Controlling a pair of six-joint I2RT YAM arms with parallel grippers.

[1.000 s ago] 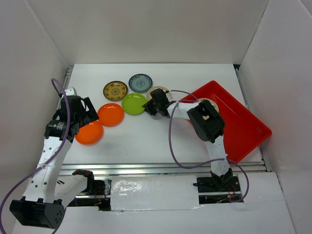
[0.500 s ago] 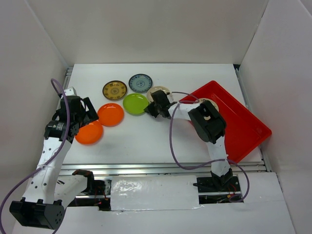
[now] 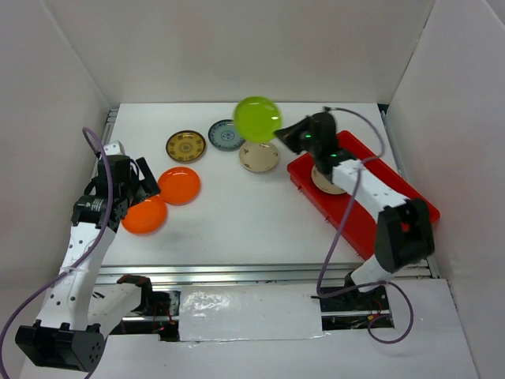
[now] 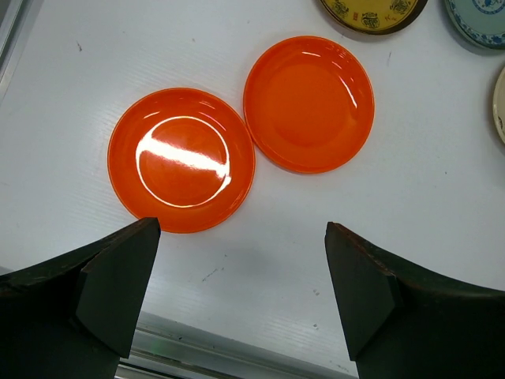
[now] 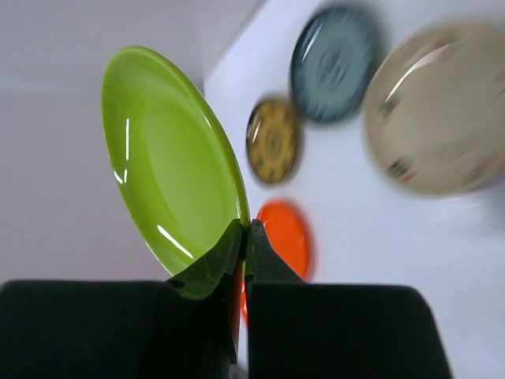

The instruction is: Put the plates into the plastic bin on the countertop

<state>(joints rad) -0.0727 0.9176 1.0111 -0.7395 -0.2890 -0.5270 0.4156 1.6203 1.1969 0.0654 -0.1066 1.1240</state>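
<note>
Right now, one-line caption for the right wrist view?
Right gripper pinches the lime green plate by its rim, high above the beige plate and blue-grey plate on the countertop.

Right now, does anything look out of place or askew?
Only the green plate: it hangs tilted in the air, pinched by its rim in the right gripper, short of the red bin. Nothing looks spilled.

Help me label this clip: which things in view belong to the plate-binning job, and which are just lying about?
Job: lime green plate in the right gripper; nearer orange plate; farther orange plate; yellow-brown plate; blue-grey plate; beige plate on the countertop; second beige plate in the red bin.

Not the job (fixtures only): purple cables; metal rail; white walls.
</note>
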